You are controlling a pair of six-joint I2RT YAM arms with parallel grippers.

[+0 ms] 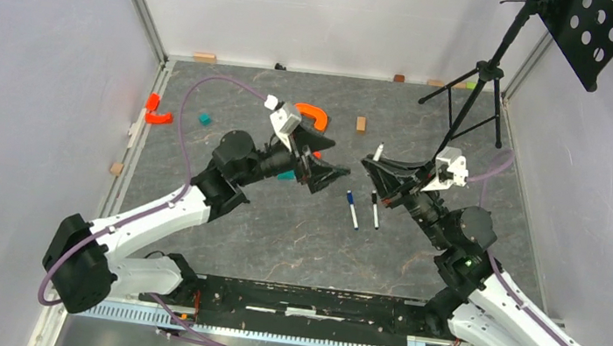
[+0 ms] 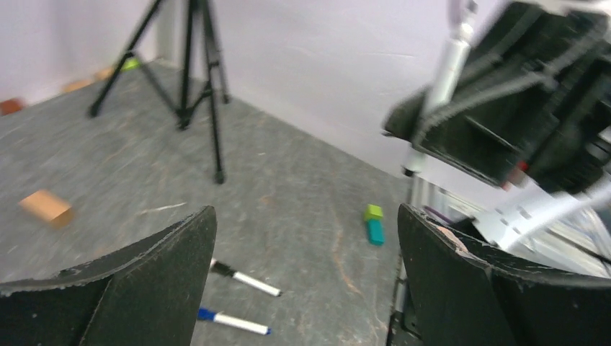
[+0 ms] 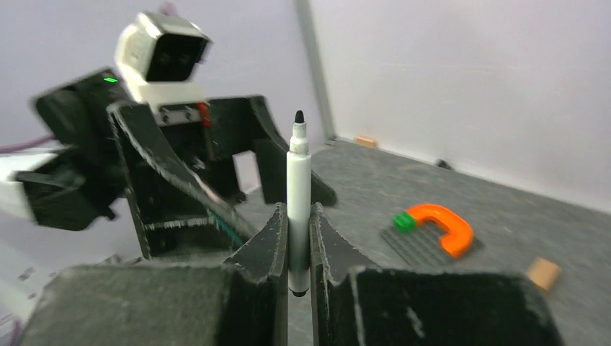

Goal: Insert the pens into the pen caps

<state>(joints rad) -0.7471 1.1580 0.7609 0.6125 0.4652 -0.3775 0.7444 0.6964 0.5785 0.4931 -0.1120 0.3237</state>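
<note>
Blur is smearing the left wrist view, and the end pieces of the two pens lying on the table (image 1: 278,231) are showing too small to judge how they are seated. Three slim white pens are appearing. The blue-ended pen (image 1: 353,210) and the black-ended pen (image 1: 375,210) are lying side by side between the arms. The third pen (image 3: 298,180), dark tip bare and pointing up, is standing clenched in the right claw (image 3: 297,216). The left claw (image 2: 306,216) is gaping wide, released.
</note>
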